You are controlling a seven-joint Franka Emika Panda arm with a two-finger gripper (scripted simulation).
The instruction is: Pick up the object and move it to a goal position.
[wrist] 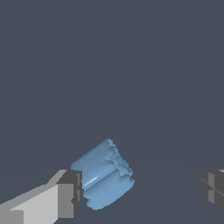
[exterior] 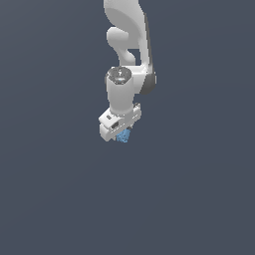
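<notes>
1. Gripper (wrist: 142,192) fingers (wrist: 68,194) framed the wrist view, spread wide, one dark pad touching the light-blue lump (wrist: 103,175) while the other stood well apart.
2. Bumpy and tilted, the lump sat between the fingers, not clamped.
3. Seen from the exterior view, the lump (exterior: 123,135) peeked beneath the white gripper (exterior: 119,133), plain grey surface open on every side.

The arm (exterior: 130,50) looked like smooth white plastic with a faint sheen, its wrist capped by a shinier grey metallic disc (exterior: 119,74). The light-blue lump (wrist: 103,175) was matt and knobbly, ridged along one edge. The finger pads (wrist: 70,192) appeared dull grey and flat.
</notes>
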